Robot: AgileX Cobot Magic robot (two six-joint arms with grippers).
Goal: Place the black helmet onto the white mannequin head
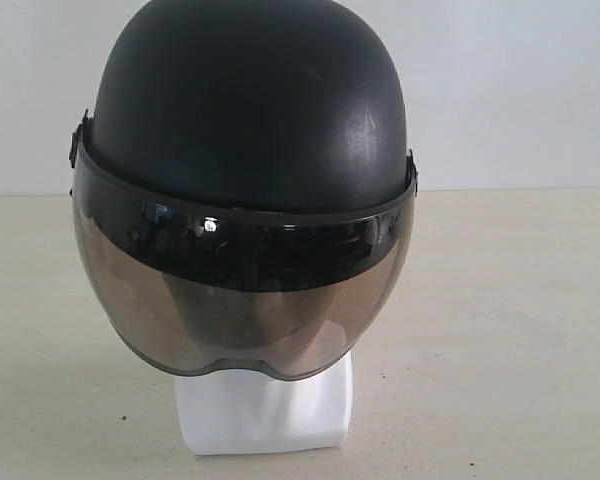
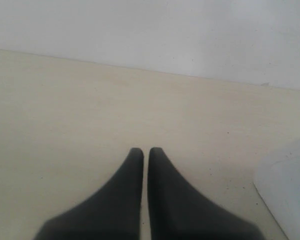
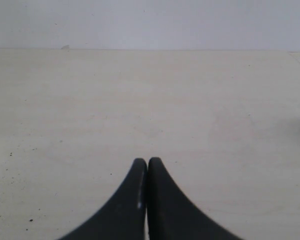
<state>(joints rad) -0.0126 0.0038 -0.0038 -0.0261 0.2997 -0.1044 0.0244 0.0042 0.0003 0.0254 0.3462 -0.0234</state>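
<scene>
The black helmet point(image 1: 250, 110) sits on top of the white mannequin head, its smoky visor point(image 1: 242, 300) covering the face. Only the head's white neck and base point(image 1: 265, 412) show below the visor. Neither gripper appears in the exterior view. In the left wrist view my left gripper point(image 2: 145, 151) is shut over the bare table with nothing between its dark fingers. A blurred white shape point(image 2: 287, 195), probably the head's base, lies beside it at the frame's edge. My right gripper point(image 3: 147, 162) is shut too, empty, over bare table.
A pale beige table point(image 1: 520, 330) carries the head, with a plain white wall point(image 1: 520, 90) behind it. The table's far edge meets the wall in both wrist views.
</scene>
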